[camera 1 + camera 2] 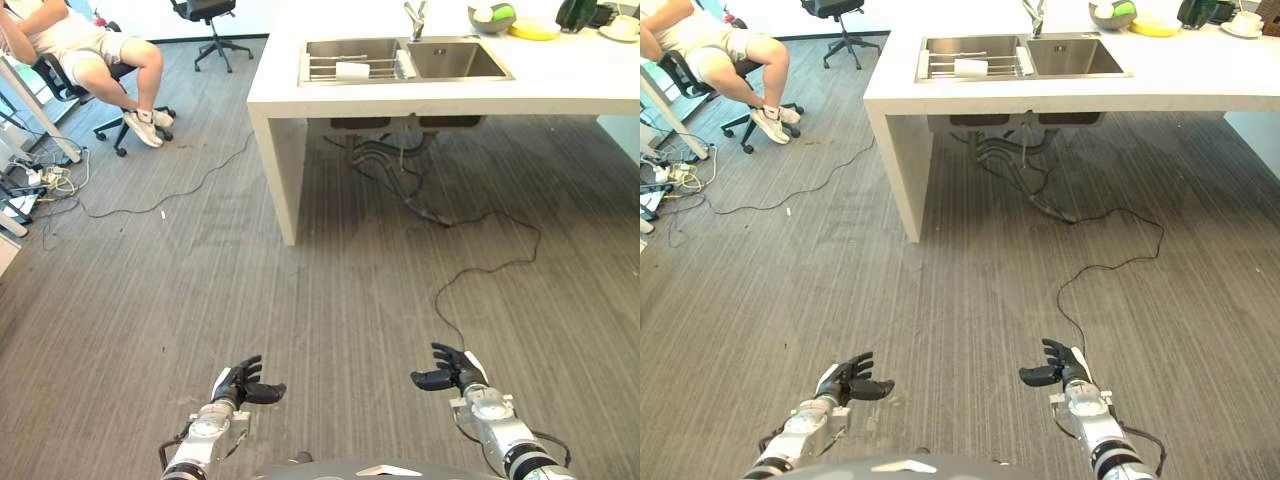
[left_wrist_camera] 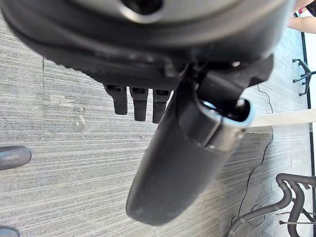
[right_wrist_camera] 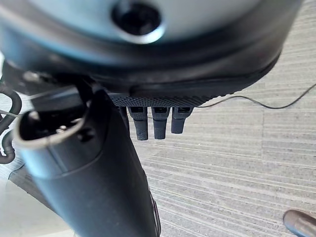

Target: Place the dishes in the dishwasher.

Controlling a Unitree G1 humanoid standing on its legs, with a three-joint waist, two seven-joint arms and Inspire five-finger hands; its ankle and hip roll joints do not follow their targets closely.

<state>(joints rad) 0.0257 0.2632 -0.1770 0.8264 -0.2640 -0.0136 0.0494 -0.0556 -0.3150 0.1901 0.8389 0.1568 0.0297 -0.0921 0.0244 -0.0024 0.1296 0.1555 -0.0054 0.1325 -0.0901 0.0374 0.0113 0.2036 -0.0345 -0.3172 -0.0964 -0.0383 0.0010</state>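
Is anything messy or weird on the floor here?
Yes: a black cable snakes loose across the grey floor from under the white counter, and a tangle of wires sits near the seated person. Nothing looks spilled or broken.

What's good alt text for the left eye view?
Both robot hands, left hand and right hand, hang open and empty over grey floor, well short of a white counter with a steel sink. A person sits far left.

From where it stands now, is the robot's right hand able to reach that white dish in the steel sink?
Probably not yet. The right hand hangs empty over bare floor, and the white dish sits in the steel sink on the white counter, a wide stretch of floor away.
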